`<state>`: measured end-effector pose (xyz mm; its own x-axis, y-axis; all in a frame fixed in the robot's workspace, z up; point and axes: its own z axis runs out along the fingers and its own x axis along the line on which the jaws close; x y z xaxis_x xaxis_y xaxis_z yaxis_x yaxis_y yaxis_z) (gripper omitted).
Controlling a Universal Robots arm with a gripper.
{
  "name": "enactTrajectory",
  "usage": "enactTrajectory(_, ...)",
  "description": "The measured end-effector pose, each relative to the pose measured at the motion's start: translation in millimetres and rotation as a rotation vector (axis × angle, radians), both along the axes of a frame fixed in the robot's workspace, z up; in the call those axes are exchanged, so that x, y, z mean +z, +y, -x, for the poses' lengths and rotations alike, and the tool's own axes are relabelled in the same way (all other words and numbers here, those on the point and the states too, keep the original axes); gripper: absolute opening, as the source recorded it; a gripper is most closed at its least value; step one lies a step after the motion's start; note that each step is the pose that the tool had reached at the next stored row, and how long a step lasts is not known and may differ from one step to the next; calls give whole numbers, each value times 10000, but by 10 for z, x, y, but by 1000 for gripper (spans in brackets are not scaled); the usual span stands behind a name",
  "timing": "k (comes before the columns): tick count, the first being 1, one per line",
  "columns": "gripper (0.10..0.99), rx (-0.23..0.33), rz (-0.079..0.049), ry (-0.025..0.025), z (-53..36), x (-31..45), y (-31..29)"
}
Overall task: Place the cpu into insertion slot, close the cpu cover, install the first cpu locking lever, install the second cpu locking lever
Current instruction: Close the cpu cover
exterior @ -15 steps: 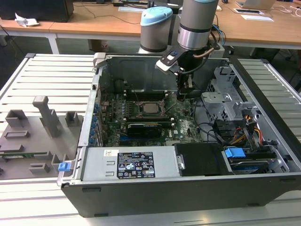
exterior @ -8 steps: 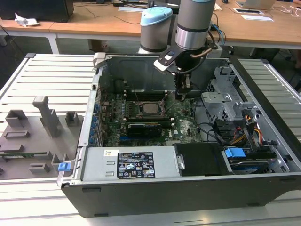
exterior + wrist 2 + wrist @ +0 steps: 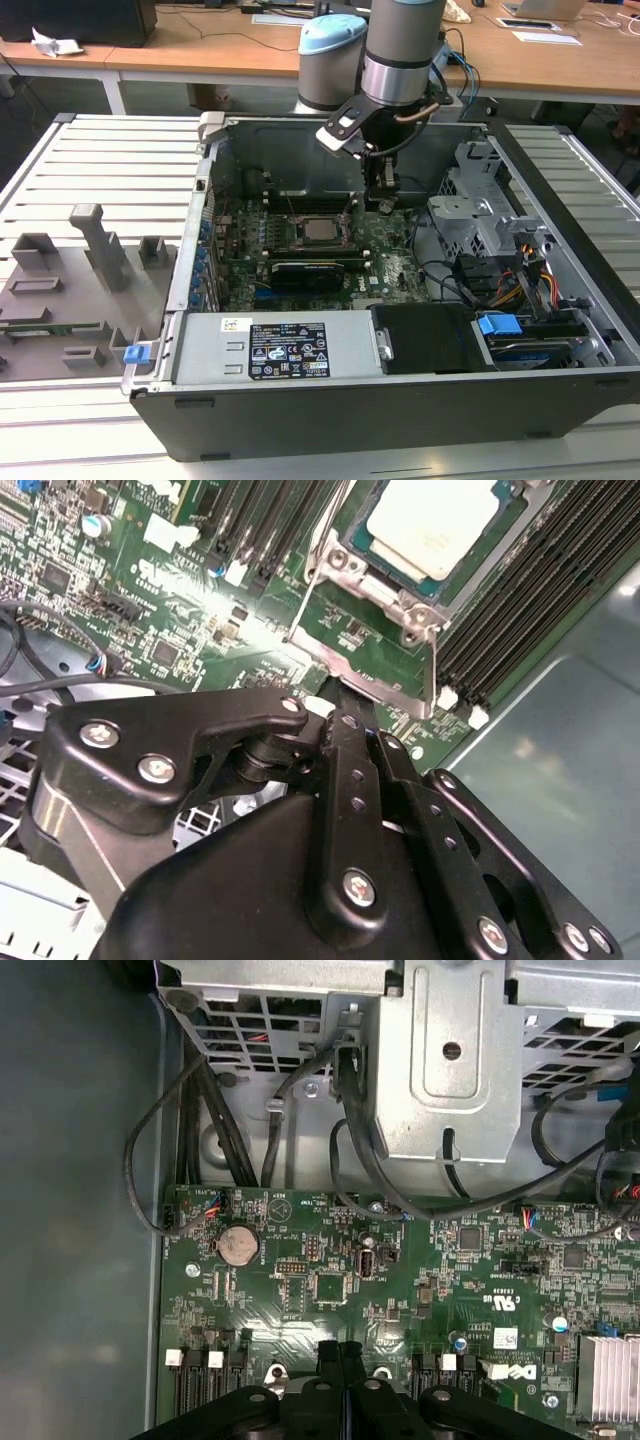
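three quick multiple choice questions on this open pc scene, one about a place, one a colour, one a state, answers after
1. Where is the cpu?
A) in the insertion slot on the motherboard
B) on the grey tray outside the case
C) on the wooden desk

2. What colour is the plastic latch on the drive bay at the front of the case?
A) red
B) blue
C) yellow

3. How do the fingers of the hand stand?
A) spread wide apart
B) clamped round a cable
C) shut together

Answers:
1 A, its silver top lies inside the socket's metal frame in the second wrist view.
2 B, it shows bright blue in the exterior view.
3 C, the two fingertips meet with no gap in the first wrist view.
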<state>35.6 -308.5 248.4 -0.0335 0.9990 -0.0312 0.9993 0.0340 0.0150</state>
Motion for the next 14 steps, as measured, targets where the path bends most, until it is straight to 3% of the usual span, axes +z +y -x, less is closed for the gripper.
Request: enactTrajectory(14,110,0,0,0,203,-3,0)
